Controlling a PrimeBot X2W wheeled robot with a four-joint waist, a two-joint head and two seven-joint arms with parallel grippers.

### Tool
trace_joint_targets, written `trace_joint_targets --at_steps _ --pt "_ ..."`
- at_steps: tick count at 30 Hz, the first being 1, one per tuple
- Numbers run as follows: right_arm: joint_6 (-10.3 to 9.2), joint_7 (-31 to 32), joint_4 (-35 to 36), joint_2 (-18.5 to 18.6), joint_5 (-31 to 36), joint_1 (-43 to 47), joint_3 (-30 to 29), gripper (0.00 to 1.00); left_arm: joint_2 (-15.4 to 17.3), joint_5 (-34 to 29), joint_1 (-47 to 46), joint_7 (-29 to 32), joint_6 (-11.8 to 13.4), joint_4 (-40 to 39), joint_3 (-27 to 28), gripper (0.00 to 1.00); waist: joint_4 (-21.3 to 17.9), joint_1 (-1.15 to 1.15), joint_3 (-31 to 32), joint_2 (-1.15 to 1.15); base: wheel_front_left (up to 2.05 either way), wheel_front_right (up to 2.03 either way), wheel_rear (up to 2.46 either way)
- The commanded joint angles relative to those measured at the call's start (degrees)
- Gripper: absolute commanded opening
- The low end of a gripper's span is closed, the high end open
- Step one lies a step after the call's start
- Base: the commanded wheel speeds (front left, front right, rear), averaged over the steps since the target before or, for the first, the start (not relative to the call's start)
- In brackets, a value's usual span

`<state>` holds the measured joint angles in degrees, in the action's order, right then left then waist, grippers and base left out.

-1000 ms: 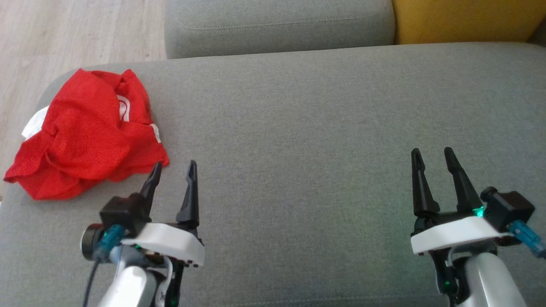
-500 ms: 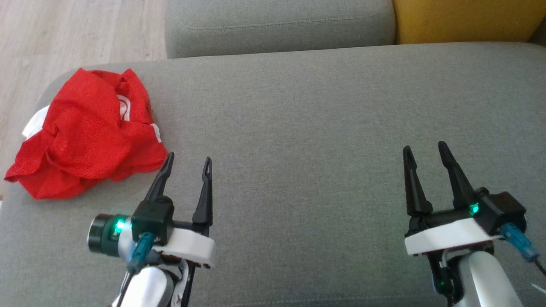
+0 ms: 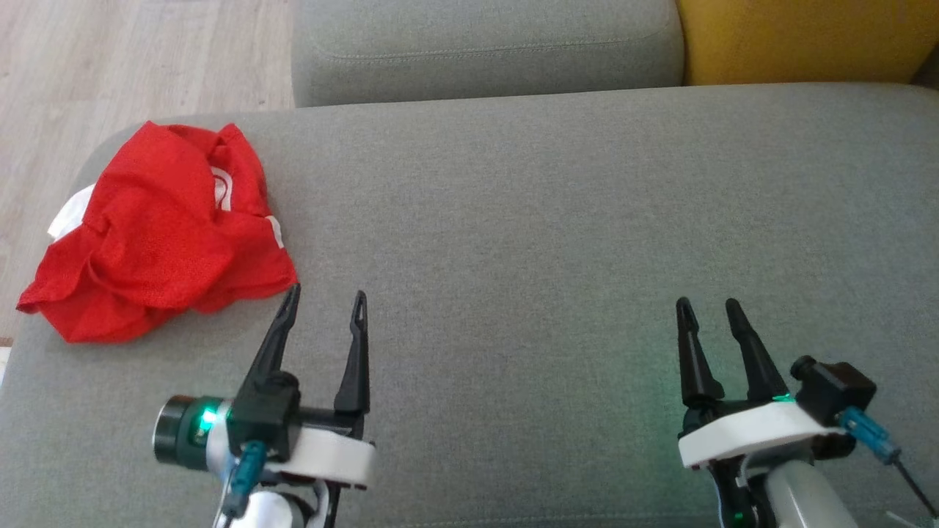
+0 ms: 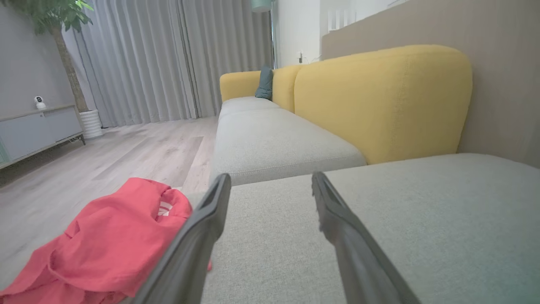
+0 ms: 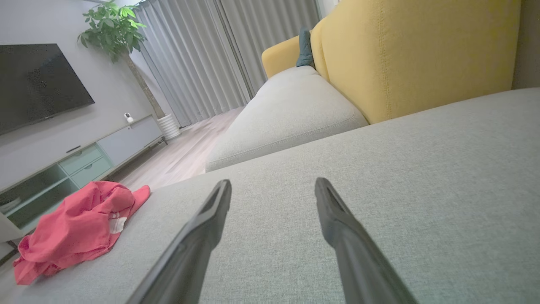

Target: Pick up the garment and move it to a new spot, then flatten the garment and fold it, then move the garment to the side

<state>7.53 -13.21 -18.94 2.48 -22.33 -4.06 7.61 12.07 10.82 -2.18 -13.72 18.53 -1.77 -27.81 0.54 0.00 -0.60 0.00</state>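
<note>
1. The red garment (image 3: 158,235) lies crumpled in a heap on the far-left corner of the grey seat cushion (image 3: 550,220), some white trim showing among its folds.
2. The left claw (image 3: 326,297) hangs over the cushion's near-left part, its fingers spread wide with nothing between them. Its outer fingertip sits just beside the garment's near edge; whether they touch cannot be told.
3. The right claw (image 3: 706,304) hangs over the cushion's near-right part, well apart from the garment, its fingers parted and empty.
4. A yellow backrest (image 3: 799,37) rises past the cushion's far-right edge, and pale wooden floor (image 3: 110,59) lies off its far-left corner.
</note>
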Motion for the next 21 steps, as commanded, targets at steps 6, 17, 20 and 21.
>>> trace_joint_targets --at_steps 6,17,20,21 --pt "-0.04 -1.79 0.48 0.40 3.27 -4.20 2.17 1.00 -1.44 -5.48 -0.99 -1.28 -2.53 -0.12 3.67 1.00 0.03 0.00 0.23 0.00 0.00 0.00 0.00" --pt "-0.04 -1.79 0.02 0.40 2.49 -4.26 2.29 1.00 -3.49 -7.20 -0.35 -1.28 -5.23 0.75 6.39 1.00 -0.04 0.00 0.54 0.00 0.00 0.00 0.00" --pt "-0.04 -1.79 -0.10 0.40 2.20 -4.18 2.46 1.00 -4.00 -7.51 -0.16 -1.28 -5.88 0.86 7.00 1.00 0.17 0.00 0.68 0.00 0.00 0.00 0.00" --pt "-0.04 -1.79 -0.14 0.40 2.05 -4.13 2.48 1.00 -4.16 -7.58 -0.10 -1.28 -6.10 0.89 7.19 1.00 0.30 0.00 0.73 0.00 0.00 0.00 0.00"
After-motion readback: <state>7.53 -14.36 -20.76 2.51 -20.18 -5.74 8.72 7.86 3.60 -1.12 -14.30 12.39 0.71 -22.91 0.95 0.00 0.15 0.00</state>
